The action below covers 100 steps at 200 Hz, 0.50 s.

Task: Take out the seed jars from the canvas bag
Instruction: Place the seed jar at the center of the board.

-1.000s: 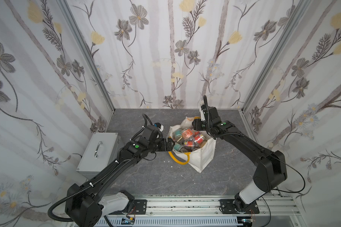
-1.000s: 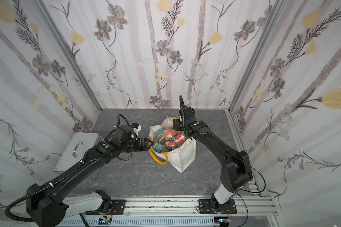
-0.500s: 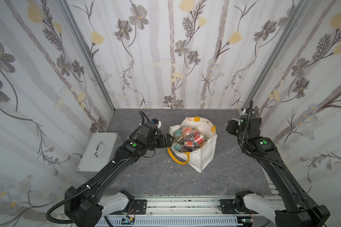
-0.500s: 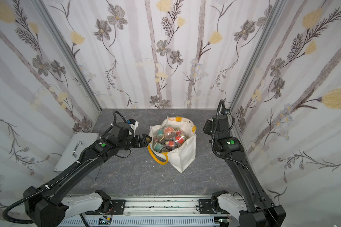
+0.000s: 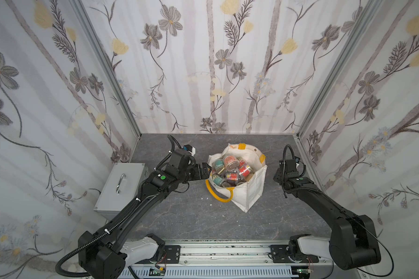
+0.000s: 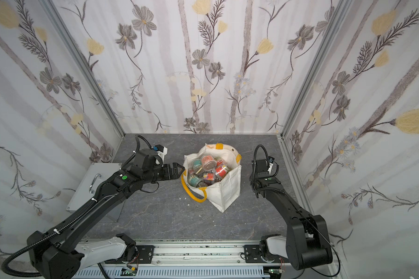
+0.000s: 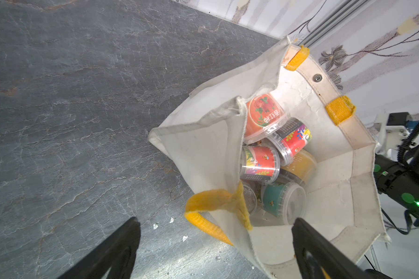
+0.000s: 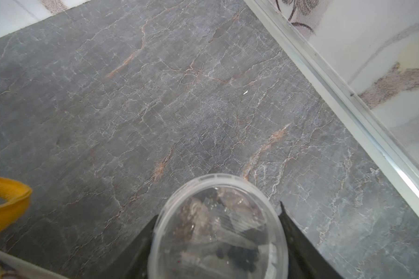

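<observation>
Canvas bag: cream, yellow-trimmed, stood upright near the middle of the grey table, long axis vertical and mouth gaping upward; one yellow handle drooped over the rim on the left arm's side, down to the table. Seed jars: heaped inside the bag up to its rim, axes pointing every way. In the left wrist view an orange-topped jar faced lid-up, while a red-labelled jar and a teal jar lay on their sides. Left gripper: empty, jaws spread wide, pointed slantwise down at the bag's rim on the handle side; in its wrist view one finger showed over the table and the other against the bag's wall, contact not discernible. Right gripper: well to the right of the bag, over bare table near the right wall, clamped on a held jar, fingers on opposite sides of its wall, clear lid facing the wrist camera, axis running along the fingers. Grey metal box: at the table's left edge, handle uppermost.
</observation>
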{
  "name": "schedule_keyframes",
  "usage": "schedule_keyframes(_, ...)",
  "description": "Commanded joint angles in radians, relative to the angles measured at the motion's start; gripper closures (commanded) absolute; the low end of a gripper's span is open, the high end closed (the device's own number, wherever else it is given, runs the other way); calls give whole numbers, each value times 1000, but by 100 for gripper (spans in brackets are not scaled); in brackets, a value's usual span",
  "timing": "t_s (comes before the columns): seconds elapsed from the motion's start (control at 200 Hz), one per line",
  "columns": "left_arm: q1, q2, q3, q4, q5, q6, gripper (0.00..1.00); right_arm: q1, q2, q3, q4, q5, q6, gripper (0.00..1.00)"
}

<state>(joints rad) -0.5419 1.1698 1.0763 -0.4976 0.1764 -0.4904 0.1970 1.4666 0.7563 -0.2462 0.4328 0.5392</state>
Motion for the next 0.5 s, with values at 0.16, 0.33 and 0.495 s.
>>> schedule_keyframes(0.16,2,-6,-16,19,7,1,0,-4,112,-38,170,-10,48,30)
schedule_keyframes(0.33,2,25,7,3,24,-6,0,-5,124,-19,145,-36,43,20)
schedule_keyframes(0.495,2,39,9,-1,23,13,0,-2,60,61,21,-81,-2,5)
